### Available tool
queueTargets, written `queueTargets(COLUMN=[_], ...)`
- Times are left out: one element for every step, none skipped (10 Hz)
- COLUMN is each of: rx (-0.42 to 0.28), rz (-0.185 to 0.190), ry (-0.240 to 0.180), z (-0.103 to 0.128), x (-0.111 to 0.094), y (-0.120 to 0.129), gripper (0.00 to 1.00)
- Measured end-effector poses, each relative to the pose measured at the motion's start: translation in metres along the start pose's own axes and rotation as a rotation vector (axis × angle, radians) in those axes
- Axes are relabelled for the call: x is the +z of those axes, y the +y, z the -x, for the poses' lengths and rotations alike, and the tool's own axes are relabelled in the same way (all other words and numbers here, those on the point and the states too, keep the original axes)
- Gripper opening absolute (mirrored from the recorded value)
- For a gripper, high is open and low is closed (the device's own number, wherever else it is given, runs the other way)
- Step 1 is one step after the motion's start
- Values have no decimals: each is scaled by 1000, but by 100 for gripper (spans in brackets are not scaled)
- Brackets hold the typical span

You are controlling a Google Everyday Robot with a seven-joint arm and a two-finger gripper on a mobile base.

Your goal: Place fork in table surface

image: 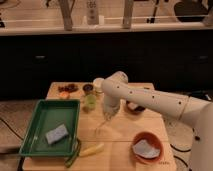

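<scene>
My gripper [107, 118] hangs from the white arm over the middle of the light tan table surface [120, 135], pointing down. It is shut on the fork [101, 127], a very thin pale cream utensil that slants down and to the left from the fingers. The fork's lower tip is at or just above the tabletop; I cannot tell whether it touches. The gripper stands right of the green tray and left of the orange bowl.
A green tray [37, 131] holding a grey-blue sponge [56, 134] sits at the left. A green curved vegetable [74, 155] and a pale yellow stick [92, 149] lie near the front edge. An orange bowl [148, 147] is front right. A green cup [90, 102], dark bowl [135, 107] and small items stand behind.
</scene>
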Motion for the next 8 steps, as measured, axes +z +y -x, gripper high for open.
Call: queueTargets(rx=[-2, -5, -9, -11, -12, -13, -14, -14], rz=[1, 4, 4, 0, -6, -9, -12, -14], ry=[-7, -12, -16, -18, -22, -27, -30, -35], z=[1, 2, 3, 4, 4, 3, 3, 2], x=[6, 13, 18, 22, 29, 36, 40, 44], y=[0, -1, -2, -2, -3, -3, -3, -3], gripper=[0, 0, 0, 0, 0, 0, 0, 0])
